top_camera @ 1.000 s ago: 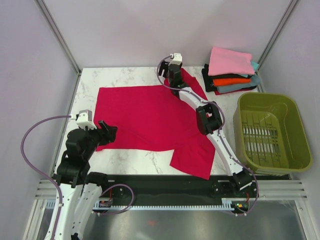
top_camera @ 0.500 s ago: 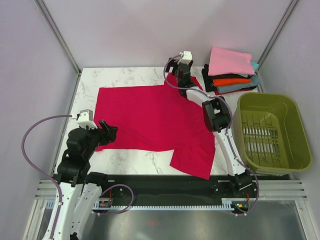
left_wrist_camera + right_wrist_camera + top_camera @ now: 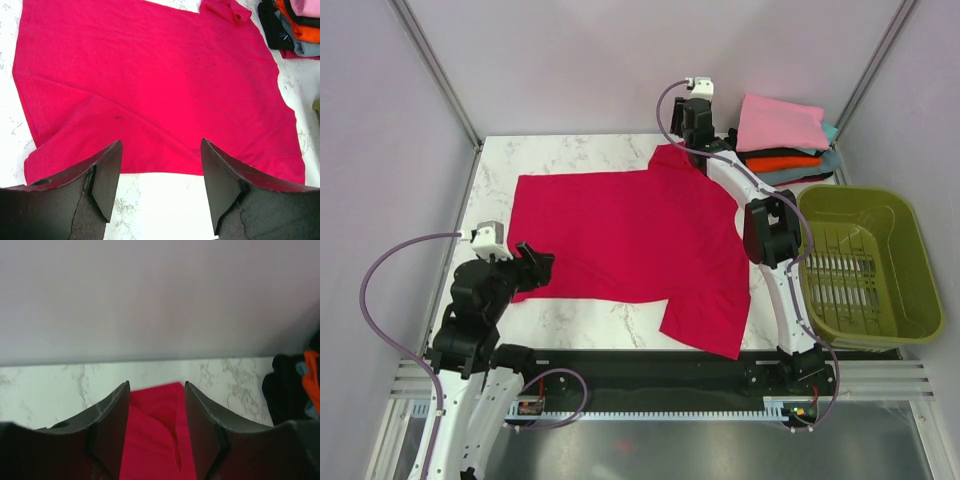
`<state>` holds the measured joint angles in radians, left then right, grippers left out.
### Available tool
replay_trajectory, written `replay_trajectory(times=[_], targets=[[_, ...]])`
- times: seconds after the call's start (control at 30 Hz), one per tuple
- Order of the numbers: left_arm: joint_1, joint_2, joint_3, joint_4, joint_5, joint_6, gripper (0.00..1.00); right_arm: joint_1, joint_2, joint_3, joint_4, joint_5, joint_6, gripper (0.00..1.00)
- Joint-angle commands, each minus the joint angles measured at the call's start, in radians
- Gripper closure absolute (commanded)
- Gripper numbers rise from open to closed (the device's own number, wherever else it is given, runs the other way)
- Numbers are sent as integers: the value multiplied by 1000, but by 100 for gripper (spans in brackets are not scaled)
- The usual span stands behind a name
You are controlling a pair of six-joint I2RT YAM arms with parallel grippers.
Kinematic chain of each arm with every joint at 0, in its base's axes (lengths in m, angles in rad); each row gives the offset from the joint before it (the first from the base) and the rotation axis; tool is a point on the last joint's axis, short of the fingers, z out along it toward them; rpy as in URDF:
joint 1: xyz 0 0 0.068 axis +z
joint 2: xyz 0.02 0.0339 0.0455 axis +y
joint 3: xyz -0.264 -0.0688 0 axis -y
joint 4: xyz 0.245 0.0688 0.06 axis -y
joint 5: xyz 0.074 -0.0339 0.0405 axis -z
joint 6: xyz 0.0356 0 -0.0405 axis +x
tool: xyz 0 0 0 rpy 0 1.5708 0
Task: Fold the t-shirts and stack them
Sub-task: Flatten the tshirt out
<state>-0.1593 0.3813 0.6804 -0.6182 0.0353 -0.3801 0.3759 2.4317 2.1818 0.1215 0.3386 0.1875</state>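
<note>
Red t-shirt (image 3: 620,235): soft matt cloth, fine knit, lightly creased.
Folded t-shirts (image 3: 782,140): matt cloth in pink, orange, black and grey.
Table (image 3: 570,150): smooth white marble-look top, slight sheen.
Basket (image 3: 817,245): olive plastic, smooth, semi-gloss.
Left gripper (image 3: 161,145): fingers (image 3: 102,180) matt black, faintly grainy.
Front rail (image 3: 650,405): bare ribbed metal.

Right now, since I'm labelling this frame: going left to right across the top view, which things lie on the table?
Red t-shirt → folded stack → basket
</note>
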Motion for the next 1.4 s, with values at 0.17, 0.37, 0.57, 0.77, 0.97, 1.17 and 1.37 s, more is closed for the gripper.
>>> replay_trajectory(times=[0.17,0.37,0.57,0.77,0.97,1.17,1.37], targets=[[-8,-25,-7,32,-8,17,28,0,72,35,-282,-18,43,48],[-9,-35,-8,32,-12,17,28,-3,132,90,-325,-13,50,49],[-13,-36,-8,31,-14,18,28,-6,144,78,-335,-12,55,49],[-16,-38,-8,32,-14,18,28,-6,139,70,-336,10,43,55],[-16,-38,-8,32,-15,18,28,-8,130,64,-341,22,32,59],[-19,-41,-8,32,-17,18,28,-8,128,46,-347,36,21,62],[-20,-41,-8,32,-18,18,28,-9,142,53,-347,50,13,77]])
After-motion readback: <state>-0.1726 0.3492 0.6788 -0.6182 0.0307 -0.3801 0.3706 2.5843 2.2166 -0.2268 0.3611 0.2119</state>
